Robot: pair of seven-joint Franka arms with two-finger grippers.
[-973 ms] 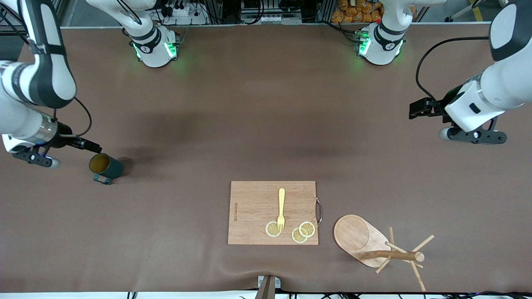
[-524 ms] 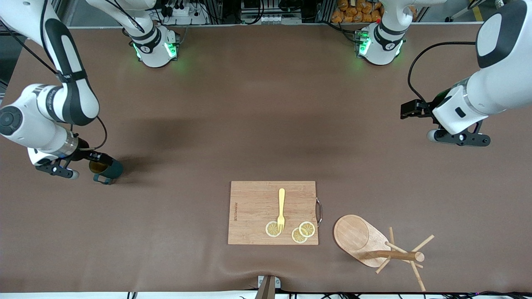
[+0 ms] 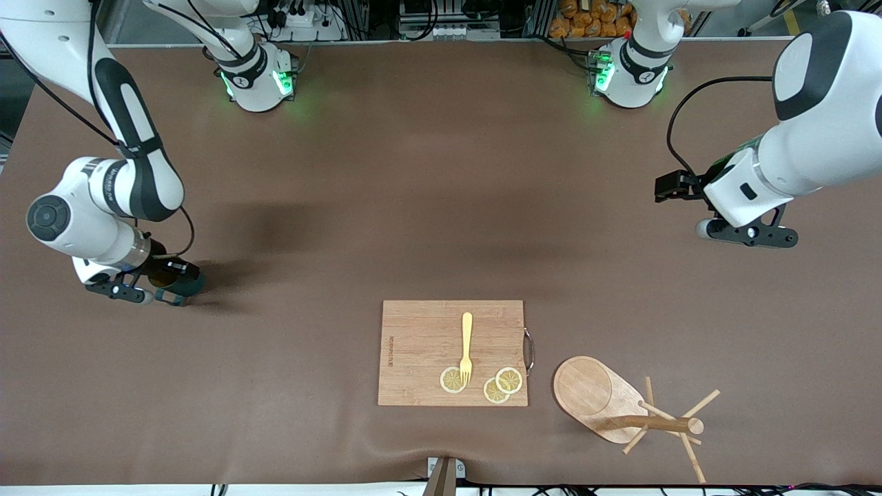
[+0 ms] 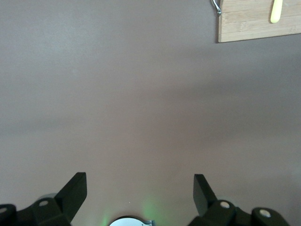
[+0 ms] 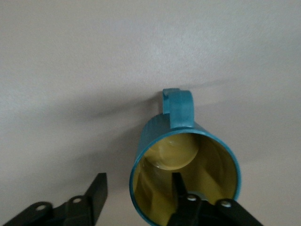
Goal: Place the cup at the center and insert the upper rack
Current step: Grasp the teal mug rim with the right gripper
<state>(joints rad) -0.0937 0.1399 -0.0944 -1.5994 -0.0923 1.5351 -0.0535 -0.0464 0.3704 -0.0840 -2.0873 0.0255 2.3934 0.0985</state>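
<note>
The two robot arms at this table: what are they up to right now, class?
The right gripper is at the teal mug, one finger inside its rim and one outside, at the right arm's end of the table. The jaws have not clamped the wall yet. The left gripper hangs open over bare table. The wooden mug tree stands upright beside the cutting board, untouched.

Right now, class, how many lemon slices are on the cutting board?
3, all on the cutting board at its edge nearest the front camera: one lemon slice under the yellow fork's tines, and two overlapping ones beside it, toward the board's metal handle. None seems hidden.
</note>
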